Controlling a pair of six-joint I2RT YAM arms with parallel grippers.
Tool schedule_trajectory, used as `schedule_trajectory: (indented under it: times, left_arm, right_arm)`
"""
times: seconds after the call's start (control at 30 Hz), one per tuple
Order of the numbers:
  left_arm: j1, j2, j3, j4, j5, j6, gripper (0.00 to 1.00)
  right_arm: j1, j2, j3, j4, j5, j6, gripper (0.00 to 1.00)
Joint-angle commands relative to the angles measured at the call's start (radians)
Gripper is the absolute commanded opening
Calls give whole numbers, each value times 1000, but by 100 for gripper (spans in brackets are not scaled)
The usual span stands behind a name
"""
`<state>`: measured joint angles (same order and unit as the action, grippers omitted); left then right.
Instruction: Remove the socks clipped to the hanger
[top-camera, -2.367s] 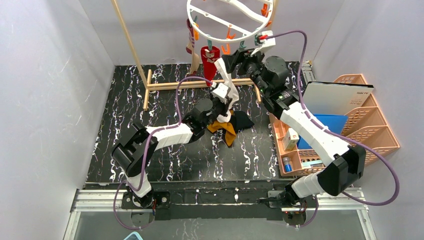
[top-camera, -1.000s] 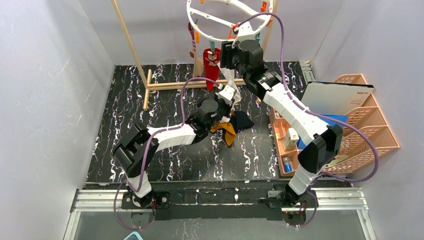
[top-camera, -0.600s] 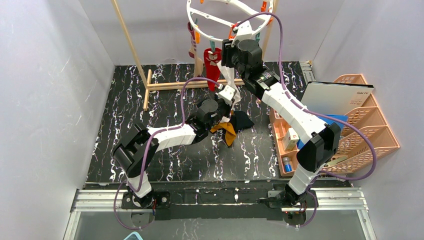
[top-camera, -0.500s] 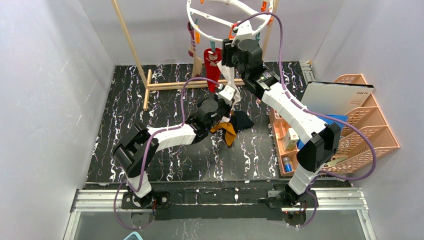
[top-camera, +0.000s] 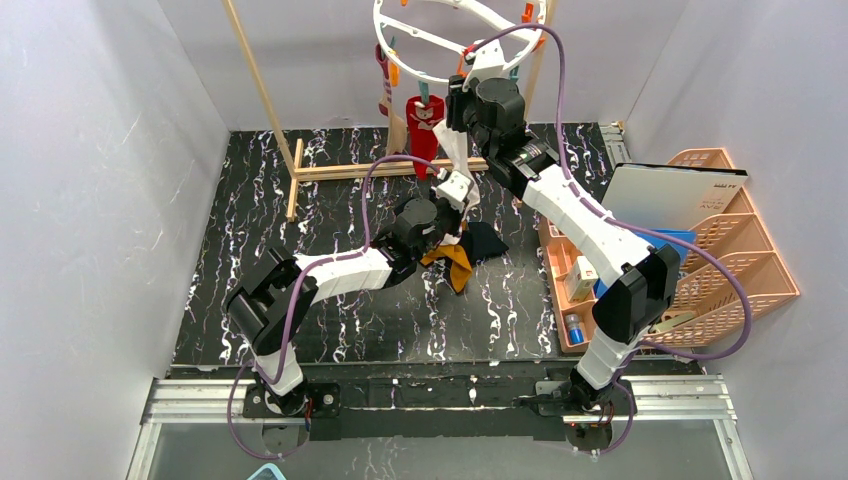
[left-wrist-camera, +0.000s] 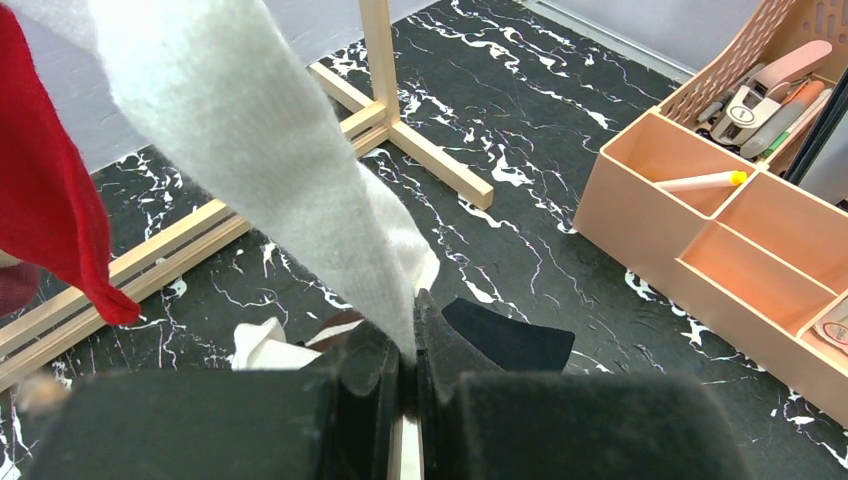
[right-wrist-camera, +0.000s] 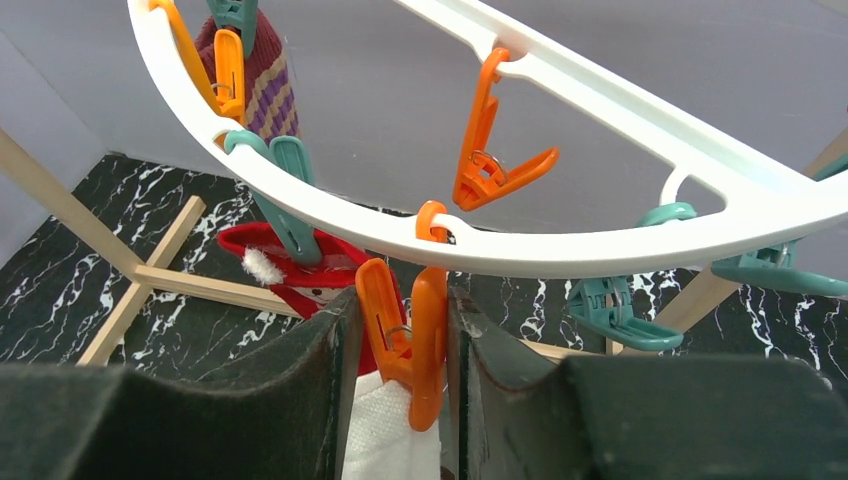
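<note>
At 12 o'clock above the tabletop, the hanger carries a white sock, a red sock at its 9 o'clock and a striped sock beyond. The right claw is clenched on the orange pin holding the white sock. The left claw grips that sock's lower end, drawn taut. A mustard sock and a black sock lie below on the tabletop. Unclipping the white sock appears to be the step in hand. Next, the pin likely needs a firmer squeeze while the left claw pulls toward 6 o'clock.
</note>
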<state>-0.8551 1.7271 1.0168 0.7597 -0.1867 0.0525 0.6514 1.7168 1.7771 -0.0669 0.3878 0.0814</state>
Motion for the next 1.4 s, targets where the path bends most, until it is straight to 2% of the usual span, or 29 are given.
schedule_trajectory:
  times: [0.0,0.4,0.53,0.57,0.6,0.67,0.7,0.9,1.1,1.2,1.37]
  left_arm:
    - [-10,-1,33,-16,0,9,0]
    - [-10,-6,28,-21,-3,12,0]
    - [-10,-17,31,-41,9,6,0]
    - [-10,-20,37,-56,11,1,10]
    - [-10,-23,40,-67,12,-7,31]
    - [-10,-36,37,-76,8,-34,94]
    - [-10,-45,32,-78,2,-44,98]
    - [-10,-119,-51,11,-52,-123,99]
    - [-9,-241,-190,155,-130,-105,99]
    - [23,-288,-265,247,-158,-87,98]
    - [290,-273,-296,293,191,-367,98]
  right_arm:
    - [5,9,43,59,16,-18,40]
    - [4,17,46,59,17,-24,24]
    - [4,15,43,58,19,-27,13]
    - [4,15,42,59,20,-26,12]
    - [4,14,41,59,19,-28,10]
    - [4,13,38,83,20,-28,8]
    - [3,11,38,87,20,-28,7]
    - [-6,-1,25,93,15,-30,6]
    - [-33,-32,-5,103,-1,-20,6]
    - [-66,-55,-29,109,-55,4,6]
    - [-114,-105,-89,141,-153,41,6]
